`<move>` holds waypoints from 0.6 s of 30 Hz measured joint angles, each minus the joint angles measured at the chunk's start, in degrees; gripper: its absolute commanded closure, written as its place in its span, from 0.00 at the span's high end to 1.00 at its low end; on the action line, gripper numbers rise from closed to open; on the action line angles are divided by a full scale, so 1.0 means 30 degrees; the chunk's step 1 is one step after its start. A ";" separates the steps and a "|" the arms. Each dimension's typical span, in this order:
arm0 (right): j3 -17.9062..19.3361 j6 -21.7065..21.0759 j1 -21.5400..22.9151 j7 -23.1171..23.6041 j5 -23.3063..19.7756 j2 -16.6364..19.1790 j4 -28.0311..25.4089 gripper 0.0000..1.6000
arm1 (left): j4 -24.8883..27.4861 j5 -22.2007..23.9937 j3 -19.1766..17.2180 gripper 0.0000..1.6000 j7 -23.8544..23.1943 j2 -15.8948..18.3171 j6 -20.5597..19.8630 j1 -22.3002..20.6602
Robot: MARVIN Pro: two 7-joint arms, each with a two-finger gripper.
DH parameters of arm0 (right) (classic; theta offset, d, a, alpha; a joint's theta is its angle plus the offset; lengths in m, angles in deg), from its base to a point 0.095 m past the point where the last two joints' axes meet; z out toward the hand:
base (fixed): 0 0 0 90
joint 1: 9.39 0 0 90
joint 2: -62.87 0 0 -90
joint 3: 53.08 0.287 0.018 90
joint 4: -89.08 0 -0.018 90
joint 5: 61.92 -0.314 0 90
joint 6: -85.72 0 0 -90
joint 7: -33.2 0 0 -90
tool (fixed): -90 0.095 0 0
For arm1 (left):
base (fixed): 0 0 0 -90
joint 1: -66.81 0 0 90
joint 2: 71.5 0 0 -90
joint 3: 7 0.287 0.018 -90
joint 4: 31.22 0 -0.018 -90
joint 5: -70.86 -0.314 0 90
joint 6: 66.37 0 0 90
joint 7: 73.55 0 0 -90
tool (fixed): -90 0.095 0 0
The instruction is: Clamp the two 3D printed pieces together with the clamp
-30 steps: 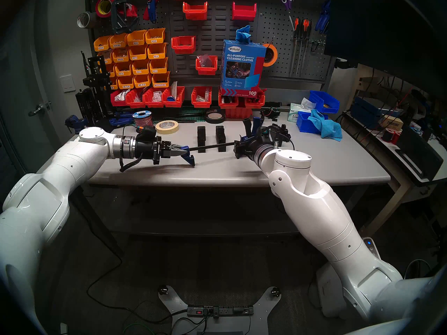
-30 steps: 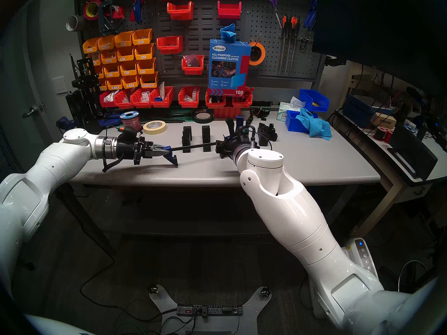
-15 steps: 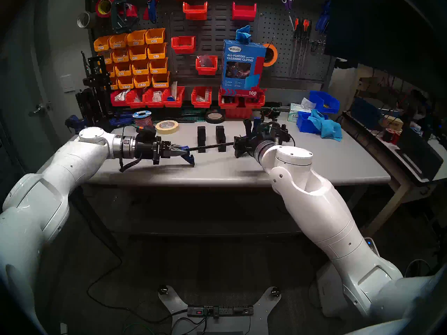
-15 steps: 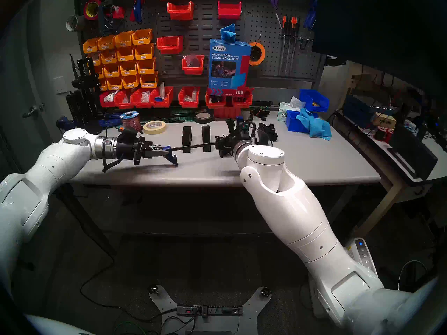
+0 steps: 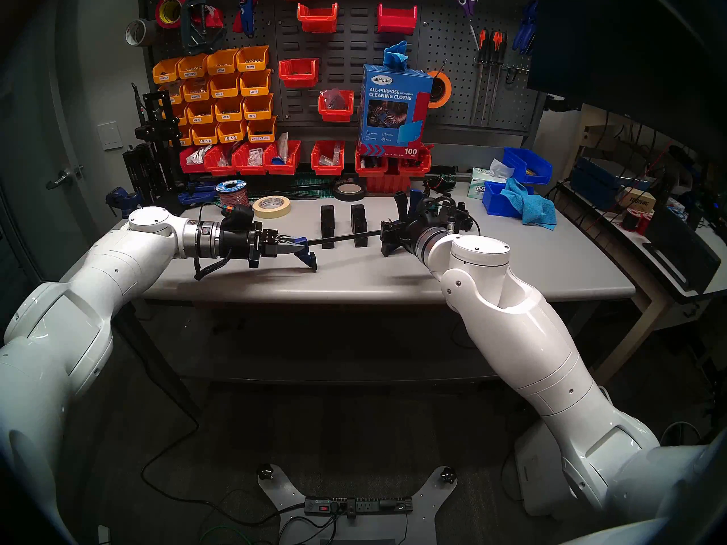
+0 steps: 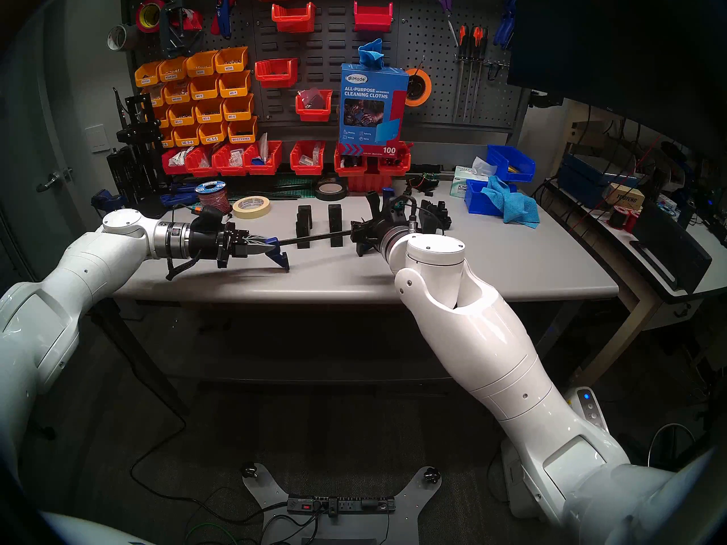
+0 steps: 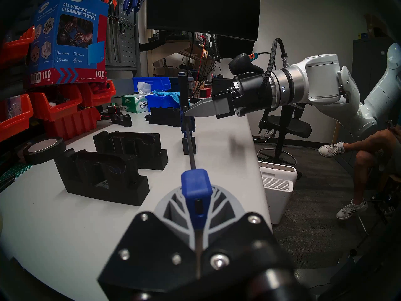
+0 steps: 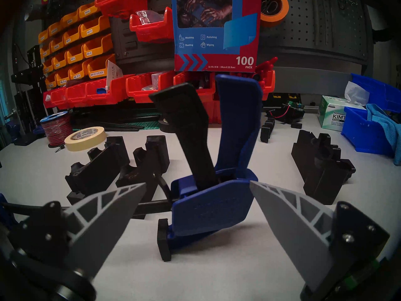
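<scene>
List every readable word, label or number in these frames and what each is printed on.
"UiMade ALL-PURPOSE CLEANING CLOTHS", "100 PACK": blue cloth box.
"Washing", "Polishing", "Dusting", "Wiping", "11 IN x 9 IN": same box.
"KIMTECH": tissue box.
"M3-4", "M3-6", "M2.5-5": orange bins.
Masking tape roll print: too blurred.

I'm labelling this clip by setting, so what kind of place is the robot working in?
Most likely a workshop or robotics lab bench. A pegboard on the back wall holds screwdrivers, orange parts bins carry screw-size labels, and tape rolls lie on the grey worktable.
</scene>
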 measured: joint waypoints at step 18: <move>-0.0250 0.0151 0.0846 0.0748 0.0309 0.0109 0.0511 1.00 | 0.0007 -0.0016 -0.0001 0.00 0.0003 0.0011 -0.0005 0.0012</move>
